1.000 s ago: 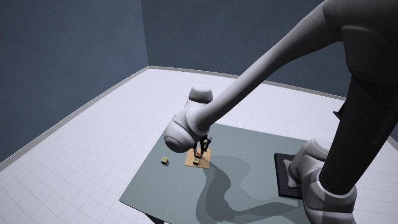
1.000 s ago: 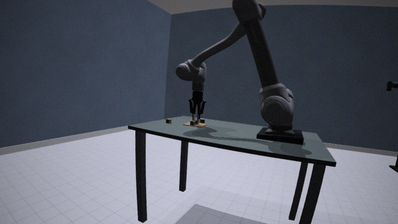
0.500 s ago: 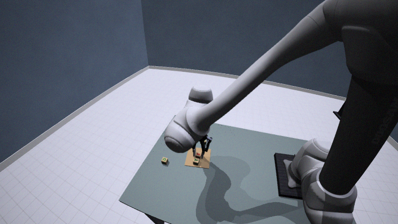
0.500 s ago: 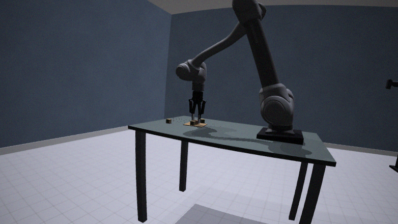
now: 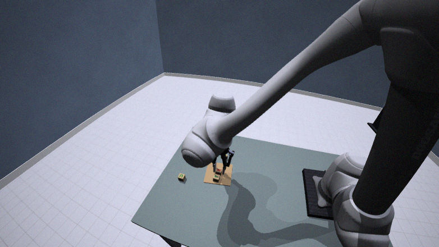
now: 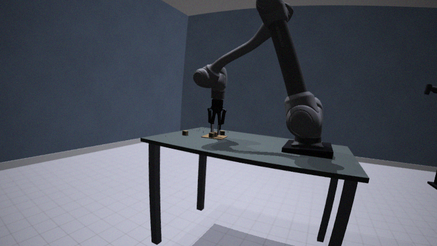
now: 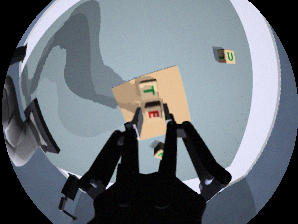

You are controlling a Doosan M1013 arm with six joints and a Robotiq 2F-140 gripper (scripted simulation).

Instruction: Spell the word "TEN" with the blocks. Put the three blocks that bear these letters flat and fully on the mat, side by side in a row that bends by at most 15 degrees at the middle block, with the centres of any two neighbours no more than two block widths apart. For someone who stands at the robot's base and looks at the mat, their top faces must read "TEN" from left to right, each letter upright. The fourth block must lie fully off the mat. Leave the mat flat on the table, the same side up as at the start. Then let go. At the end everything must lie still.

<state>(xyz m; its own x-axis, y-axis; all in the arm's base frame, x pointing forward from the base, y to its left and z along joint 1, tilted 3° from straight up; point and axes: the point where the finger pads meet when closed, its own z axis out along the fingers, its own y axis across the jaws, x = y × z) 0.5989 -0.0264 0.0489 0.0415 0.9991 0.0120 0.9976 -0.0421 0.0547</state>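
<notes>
A tan mat [image 5: 220,176] lies on the grey-green table. On it the T block [image 5: 216,177], with a green letter, and the E block [image 5: 218,170], with a red letter, sit side by side. In the wrist view the T block [image 7: 148,90] lies just beyond the E block [image 7: 153,112]. My gripper [image 7: 153,111] stands upright over the E block, one finger on each side, slightly open and not gripping it. A third block [image 7: 160,151] with a green letter shows under the gripper, mostly hidden; it also shows in the exterior view [image 6: 222,132] beside the mat [image 6: 215,137].
The U block [image 5: 181,176] lies on the table off the mat, near the table's far side edge; it also shows in the wrist view [image 7: 226,56]. The robot's black base plate [image 5: 314,196] sits at the other end of the table.
</notes>
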